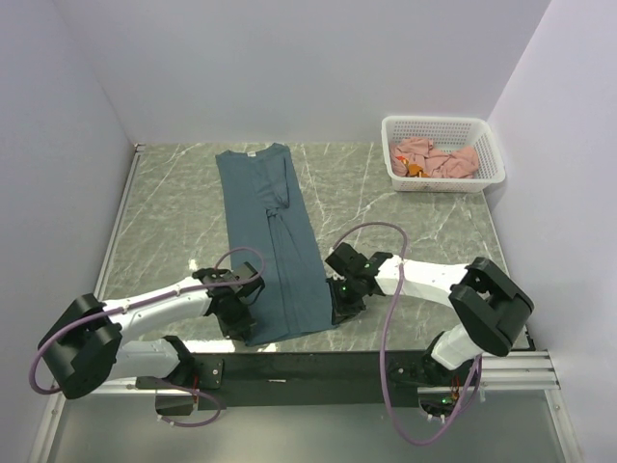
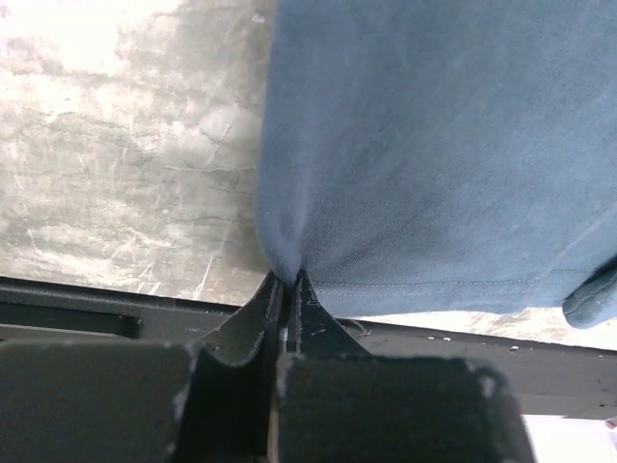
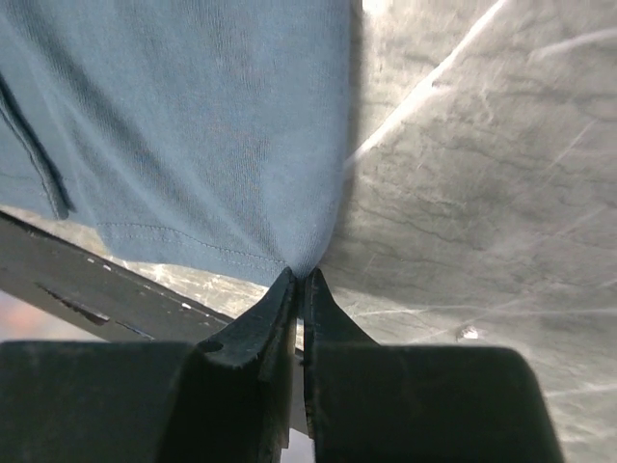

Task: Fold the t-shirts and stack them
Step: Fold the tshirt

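on marble, slate-blue t-shirt (image 1: 273, 241) folded lengthwise.

No readable text or numbers, pale neck tag (image 1: 256, 151) on slate-blue t-shirt (image 1: 275, 251), too small to read

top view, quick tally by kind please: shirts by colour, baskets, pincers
slate-blue t-shirt: 1
salmon-pink cloth heap: 1, shirts in it cannot be counted
white basket: 1
pincers: 2, left pincer and right pincer, each shut on the slate-blue t-shirt's hem
total: 5
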Controlling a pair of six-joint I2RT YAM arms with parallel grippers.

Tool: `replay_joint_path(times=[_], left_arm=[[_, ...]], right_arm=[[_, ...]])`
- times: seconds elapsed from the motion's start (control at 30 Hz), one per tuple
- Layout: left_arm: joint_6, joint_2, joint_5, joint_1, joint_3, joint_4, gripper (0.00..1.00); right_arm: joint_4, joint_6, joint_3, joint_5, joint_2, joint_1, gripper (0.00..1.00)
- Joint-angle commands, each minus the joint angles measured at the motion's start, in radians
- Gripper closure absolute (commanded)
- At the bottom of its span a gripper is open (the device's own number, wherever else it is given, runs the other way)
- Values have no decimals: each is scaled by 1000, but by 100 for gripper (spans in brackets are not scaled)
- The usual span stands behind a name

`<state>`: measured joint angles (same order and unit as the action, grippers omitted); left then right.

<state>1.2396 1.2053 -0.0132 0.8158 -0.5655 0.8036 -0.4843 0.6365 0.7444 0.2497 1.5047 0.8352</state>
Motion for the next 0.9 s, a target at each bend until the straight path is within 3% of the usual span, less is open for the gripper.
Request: replay_joint_path(times=[0.0,0.4,0.63,0.87], left_arm=[[-40,42,10,-12,-49,3,99],[-334,135,131,-355,-387,9,99],[-417,221,168,-469,-505,-44,99],[-463,283,173,-547,-531,-152,99]], right_arm=[[-80,-44,93,-79,23,2,100],[-181,-167,510,-158,169,-102,100],[-181,-219,737,-184,296,-159,100],[-142,-247,854,-188,390,-215,100]])
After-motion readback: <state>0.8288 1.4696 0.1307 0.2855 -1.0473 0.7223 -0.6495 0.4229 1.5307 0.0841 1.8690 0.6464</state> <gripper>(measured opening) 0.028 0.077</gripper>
